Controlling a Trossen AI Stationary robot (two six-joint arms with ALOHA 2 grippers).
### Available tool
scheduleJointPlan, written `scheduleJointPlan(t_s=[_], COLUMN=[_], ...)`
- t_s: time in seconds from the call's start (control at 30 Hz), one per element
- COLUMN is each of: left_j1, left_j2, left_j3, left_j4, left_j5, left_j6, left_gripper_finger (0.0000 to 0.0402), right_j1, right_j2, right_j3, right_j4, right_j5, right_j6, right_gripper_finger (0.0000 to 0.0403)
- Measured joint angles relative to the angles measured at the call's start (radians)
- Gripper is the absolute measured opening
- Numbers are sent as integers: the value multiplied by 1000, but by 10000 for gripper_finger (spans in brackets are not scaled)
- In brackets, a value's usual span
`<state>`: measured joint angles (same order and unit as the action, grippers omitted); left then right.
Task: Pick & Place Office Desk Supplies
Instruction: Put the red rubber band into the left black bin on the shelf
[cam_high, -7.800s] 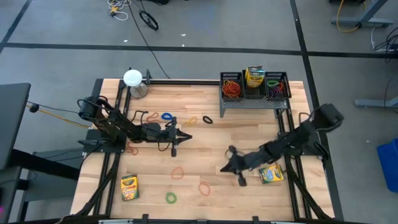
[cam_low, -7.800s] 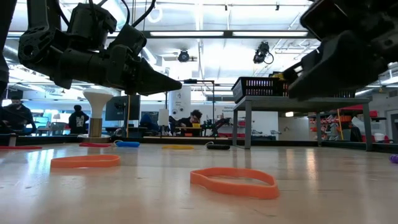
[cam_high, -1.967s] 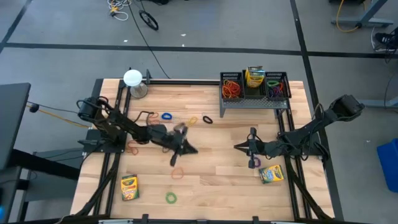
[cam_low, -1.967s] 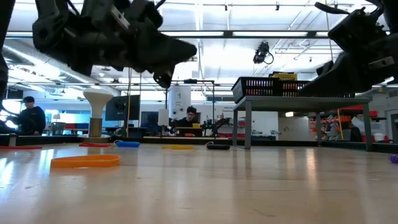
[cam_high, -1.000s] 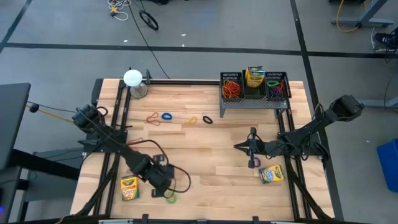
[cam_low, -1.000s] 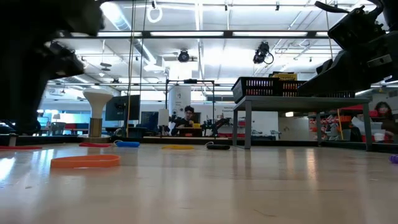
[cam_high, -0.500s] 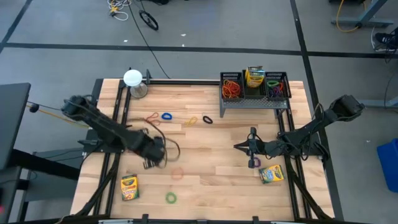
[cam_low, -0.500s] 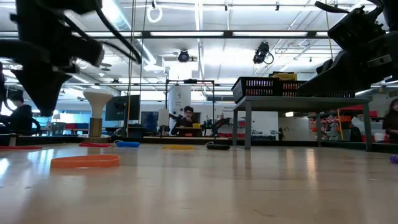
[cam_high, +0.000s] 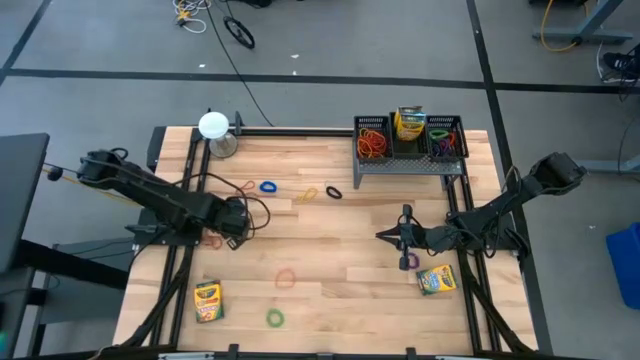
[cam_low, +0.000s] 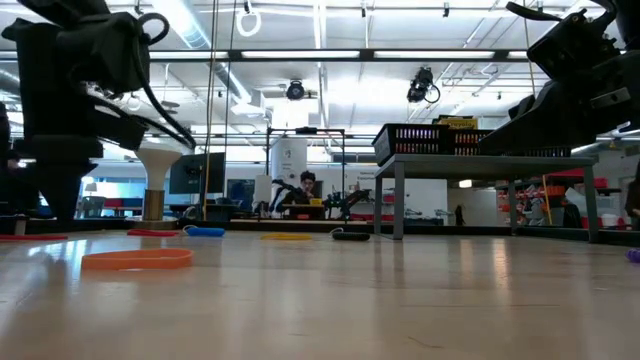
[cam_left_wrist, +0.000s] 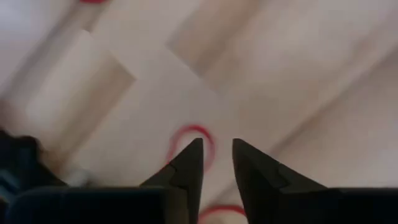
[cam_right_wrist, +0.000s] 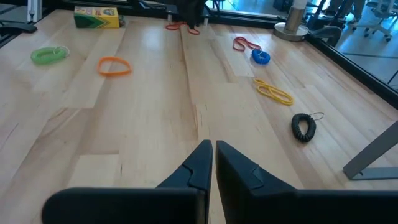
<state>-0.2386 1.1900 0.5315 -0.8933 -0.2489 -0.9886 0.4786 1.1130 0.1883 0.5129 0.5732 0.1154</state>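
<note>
Left claw sits at left-centre of the high view, low over the wood near the table's left edge; in the left wrist view its fingers stand a bit apart w/ nothing between them, pointing at a red rubber band just beyond the tips. Right claw waits right of centre, fingers together, holding nothing I can see. Loose supplies: orange band and green band in the lower middle, blue band, yellow band and black band in the upper middle, one crayon box lower left, another crayon box lower right. The wire rack at upper right already holds bands plus a box. Bands look v. light, floppy, flat on the wood, so prob. hard to get under; best bet is to pinch one strand of the loop w/ tips pressed to the table, not span the whole ring. They'll dangle and may snag or slip out. Boxes look stiff, light cardboard; grip across the narrow sides, mid-length.
</note>
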Motion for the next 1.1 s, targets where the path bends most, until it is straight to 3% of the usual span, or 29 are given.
scheduleJointPlan(t_s=[0.5, 0.63, 0.8, 1.1], left_j1=[5, 2, -13, -16], left_j2=[-1, 0, 1, 0], left_j3=[-105, -107, -97, 46], left_j4=[81, 91, 102, 111], left_j5=[9, 11, 15, -127], left_j6=[7, 18, 90, 309], left_gripper_finger=[107, 78, 11, 5], right_j1=[0, 0, 0, 0], right_j2=[0, 0, 0, 0], right_j3=[0, 0, 0, 0], right_j4=[0, 0, 16, 37], right_j5=[0, 0, 0, 0], right_j6=[1, 1, 1, 0], right_gripper_finger=[31, 31, 31, 31])
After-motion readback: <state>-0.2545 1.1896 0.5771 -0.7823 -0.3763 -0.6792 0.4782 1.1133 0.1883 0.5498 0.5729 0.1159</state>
